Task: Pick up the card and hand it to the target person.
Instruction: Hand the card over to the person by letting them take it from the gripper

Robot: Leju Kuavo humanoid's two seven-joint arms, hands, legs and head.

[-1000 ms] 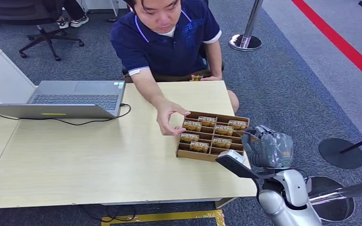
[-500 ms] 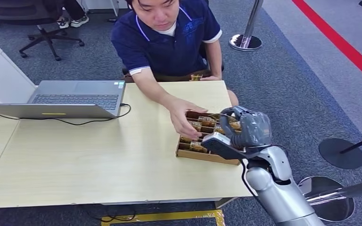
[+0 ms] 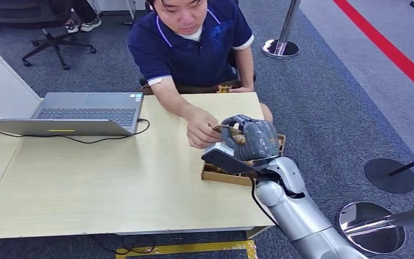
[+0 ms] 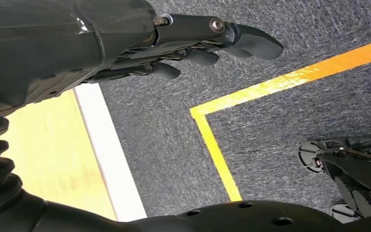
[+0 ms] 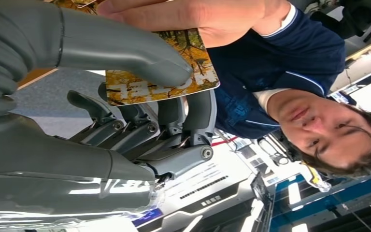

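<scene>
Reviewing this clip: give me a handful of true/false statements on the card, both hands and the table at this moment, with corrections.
1. The right hand pinches a card between thumb and fingers. True.
2. The person's hand is also on the card. True.
3. The left hand holds a card. False: it holds nothing and hangs over carpet.
4. The laptop is closed. False: it lies open.
5. The box sits at the table's far left. False: it sits near the right edge.

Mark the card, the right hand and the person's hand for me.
card (image 5: 174,72), right wrist view, on its printed face.
right hand (image 3: 250,139), head view, on its grey back.
person's hand (image 3: 200,129), head view, on the knuckles.
</scene>
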